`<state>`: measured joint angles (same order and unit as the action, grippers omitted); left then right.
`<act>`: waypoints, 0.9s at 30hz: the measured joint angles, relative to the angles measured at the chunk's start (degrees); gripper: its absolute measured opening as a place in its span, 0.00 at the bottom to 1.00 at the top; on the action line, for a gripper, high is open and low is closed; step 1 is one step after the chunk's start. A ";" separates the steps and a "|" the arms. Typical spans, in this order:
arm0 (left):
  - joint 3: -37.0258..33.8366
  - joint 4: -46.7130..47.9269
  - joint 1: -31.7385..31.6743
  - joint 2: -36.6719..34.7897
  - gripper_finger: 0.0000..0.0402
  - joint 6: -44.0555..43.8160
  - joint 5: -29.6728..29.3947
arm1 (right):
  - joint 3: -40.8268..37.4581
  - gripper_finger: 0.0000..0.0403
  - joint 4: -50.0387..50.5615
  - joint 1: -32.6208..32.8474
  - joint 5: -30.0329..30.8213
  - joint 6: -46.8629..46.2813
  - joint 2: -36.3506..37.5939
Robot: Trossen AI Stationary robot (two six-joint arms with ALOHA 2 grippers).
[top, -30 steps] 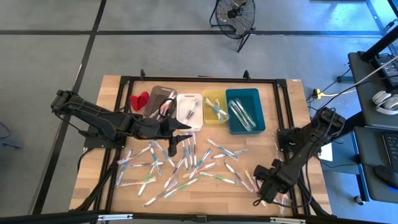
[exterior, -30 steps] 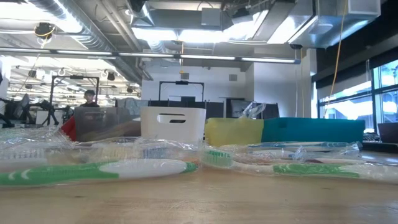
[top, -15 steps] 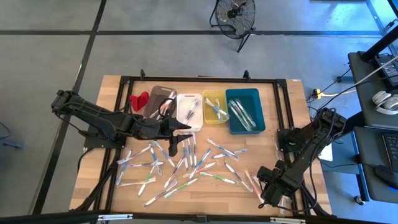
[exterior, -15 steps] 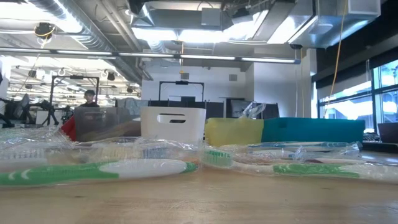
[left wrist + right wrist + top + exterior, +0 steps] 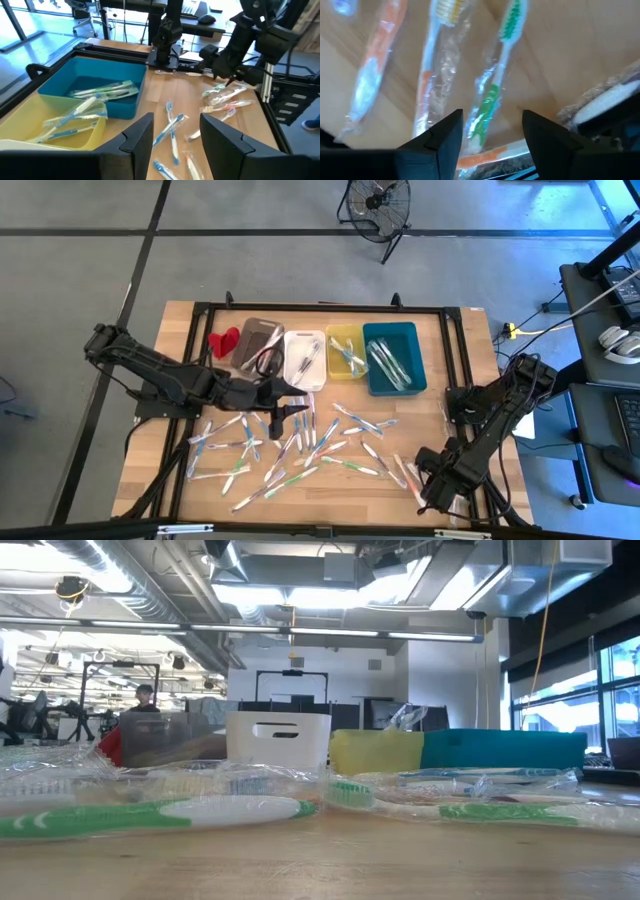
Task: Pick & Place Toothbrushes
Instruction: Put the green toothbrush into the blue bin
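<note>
Writing: none legible | toothbrushes (image 5: pixel 300 442) wrapped | left hand (image 5: pixel 172 132) apart | right hand (image 5: pixel 492 125) apart

1. Lots of toothbrushes (image 5: pixel 300 445) lie flat and scattered on the desk (image 5: pixel 180 340), each in a clear wrapper (white ones with green, blue, pink or yellow).
2. A few lie in the teal bin (image 5: pixel 410 375) and the yellow bin (image 5: pixel 332 335).
3. A green one (image 5: pixel 492 95) lies beside two orange ones.

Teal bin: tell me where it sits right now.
In the high view the teal bin sits at the table's far edge, rightmost in the row of bins, directly beside the yellow bin.
</note>
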<state>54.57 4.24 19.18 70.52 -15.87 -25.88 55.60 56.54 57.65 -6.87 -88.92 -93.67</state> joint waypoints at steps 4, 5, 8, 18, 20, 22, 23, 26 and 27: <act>0.00 -0.02 0.02 0.00 0.39 0.03 0.01 | -1.83 0.53 -1.75 0.00 -0.93 -0.38 -0.02; 0.00 -0.08 0.02 0.00 0.39 0.05 0.00 | -2.70 0.54 -2.82 0.00 -1.62 -0.46 -0.02; 0.00 -0.25 0.02 0.00 0.39 0.06 -0.01 | -4.93 0.54 -5.11 0.01 -2.43 -0.46 -0.04; 0.00 -1.54 0.02 0.00 0.39 0.10 -0.01 | -10.71 0.49 -14.11 -0.02 -3.08 -2.89 0.43; 0.00 -1.54 0.02 0.00 0.39 0.10 -0.01 | -11.05 0.48 -14.37 -0.04 -3.26 -3.77 0.48; 0.00 -1.54 0.02 0.00 0.39 0.10 -0.01 | -11.09 0.46 -14.43 -0.04 -3.26 -3.70 0.48; 0.00 -1.54 0.02 0.00 0.39 0.10 -0.01 | -11.15 0.44 -14.53 -0.04 -3.26 -3.69 0.48; 0.00 -1.54 0.02 0.00 0.39 0.07 -0.01 | -11.17 0.37 -14.56 -0.04 -3.28 -3.69 0.44; 0.00 -1.54 0.02 0.00 0.39 0.05 -0.01 | -11.19 0.35 -14.56 -0.04 -3.35 -3.69 0.44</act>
<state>54.57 2.70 19.20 70.52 -15.81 -25.89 44.40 41.98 57.60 -10.23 -92.62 -93.23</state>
